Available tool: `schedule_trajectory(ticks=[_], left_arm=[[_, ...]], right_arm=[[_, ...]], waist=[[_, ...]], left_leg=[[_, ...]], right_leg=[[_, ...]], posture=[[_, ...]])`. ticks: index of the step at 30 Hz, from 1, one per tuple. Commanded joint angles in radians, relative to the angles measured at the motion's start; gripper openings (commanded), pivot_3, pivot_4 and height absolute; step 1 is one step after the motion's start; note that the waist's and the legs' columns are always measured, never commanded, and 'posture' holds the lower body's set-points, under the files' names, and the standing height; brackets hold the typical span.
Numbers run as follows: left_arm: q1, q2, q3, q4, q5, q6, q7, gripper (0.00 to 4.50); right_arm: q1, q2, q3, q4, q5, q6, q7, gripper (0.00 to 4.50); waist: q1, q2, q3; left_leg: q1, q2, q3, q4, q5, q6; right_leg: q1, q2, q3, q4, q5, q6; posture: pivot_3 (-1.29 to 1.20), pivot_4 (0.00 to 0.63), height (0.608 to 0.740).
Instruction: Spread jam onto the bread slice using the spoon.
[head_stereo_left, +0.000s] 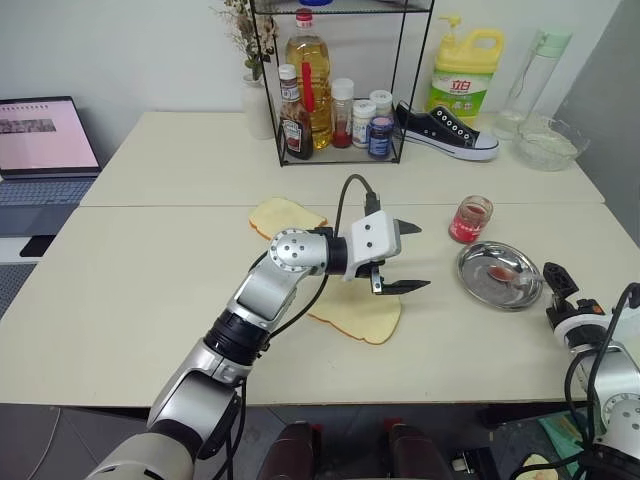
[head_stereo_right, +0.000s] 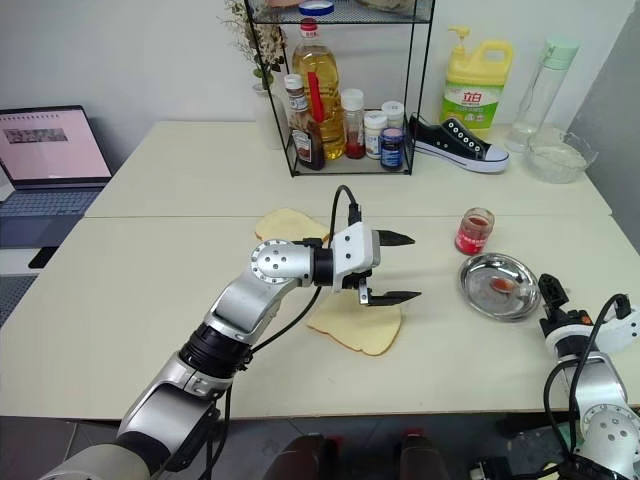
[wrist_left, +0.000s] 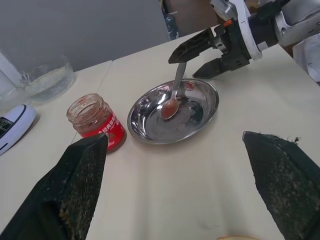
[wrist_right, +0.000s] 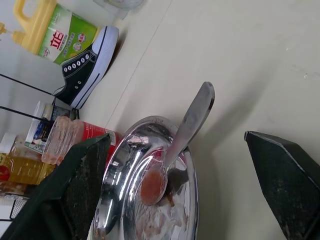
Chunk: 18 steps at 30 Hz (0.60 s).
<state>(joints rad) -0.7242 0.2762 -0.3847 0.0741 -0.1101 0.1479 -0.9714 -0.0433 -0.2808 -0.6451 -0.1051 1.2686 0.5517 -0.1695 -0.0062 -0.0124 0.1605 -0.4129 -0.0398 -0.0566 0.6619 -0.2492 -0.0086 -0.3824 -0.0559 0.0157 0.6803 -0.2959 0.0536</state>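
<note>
L gripper (head_stereo_left: 407, 257) wide open, empty, hovering over bread slice (head_stereo_left: 362, 314) at table centre. R gripper (wrist_left: 200, 59) also wide open, nothing held, just beside spoon (wrist_left: 174, 98) handle. Spoon lies in steel dish (head_stereo_left: 478, 284), red-stained bowl down. Jam jar (head_stereo_left: 470, 219) just behind dish.

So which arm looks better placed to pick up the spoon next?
The right. The right gripper sits open at the handle end of the spoon, which rests in the steel dish. The left gripper hovers open over the bread slice, farther from the dish.
</note>
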Motion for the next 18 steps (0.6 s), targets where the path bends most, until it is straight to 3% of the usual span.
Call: schedule_trajectory(ticks=[1, 18], left_arm=[[-0.020, -0.009, 0.010, -0.044, 0.002, -0.004, 0.006, 4.48], [-0.039, -0.009, 0.011, -0.040, 0.009, 0.000, 0.000, 4.48]], right_arm=[[-0.040, -0.013, -0.010, 0.039, -0.032, -0.033, 0.042, 4.50], [-0.118, 0.009, -0.019, 0.172, -0.115, -0.090, 0.125, 4.50]], waist=[[-0.001, 0.000, 0.000], [-0.003, 0.000, 0.000]], left_leg=[[0.000, 0.000, 0.000, 0.000, 0.000, 0.000], [0.000, 0.000, 0.000, 0.000, 0.000, 0.000]], right_leg=[[0.000, 0.000, 0.000, 0.000, 0.000, 0.000], [0.000, 0.000, 0.000, 0.000, 0.000, 0.000]], posture=[[0.00, 0.150, 0.740], [0.00, 0.150, 0.740]])
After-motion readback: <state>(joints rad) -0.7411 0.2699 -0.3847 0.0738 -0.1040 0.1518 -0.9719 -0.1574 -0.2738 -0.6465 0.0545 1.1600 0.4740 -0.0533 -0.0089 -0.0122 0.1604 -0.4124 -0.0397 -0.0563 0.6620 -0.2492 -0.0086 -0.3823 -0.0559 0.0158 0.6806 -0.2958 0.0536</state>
